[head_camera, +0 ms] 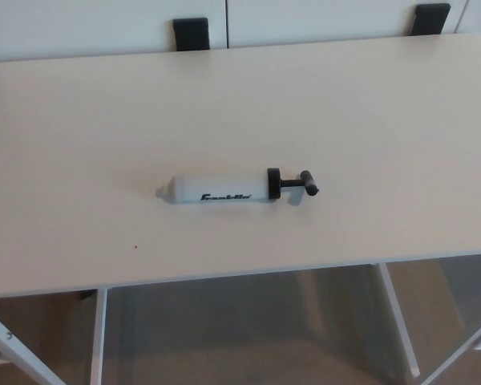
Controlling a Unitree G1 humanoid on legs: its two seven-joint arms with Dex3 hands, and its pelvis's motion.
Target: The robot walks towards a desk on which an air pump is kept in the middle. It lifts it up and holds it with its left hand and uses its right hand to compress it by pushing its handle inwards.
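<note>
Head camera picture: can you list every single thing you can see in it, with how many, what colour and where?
air pump: one, white tube with black writing, lying on its side in the middle of the desk
pump handle: one, black T-shape, sticking out of the tube's end on the picture's right
desk: one, pale cream top, fills most of the picture
desk legs: white bars, showing below the near edge at both lower corners
black blocks: two, just past the far edge, one left of centre and one at the far right
dark speck: one, tiny, on the desk near the front left
floor: brownish, under the desk
robot's hands: none in view
</note>
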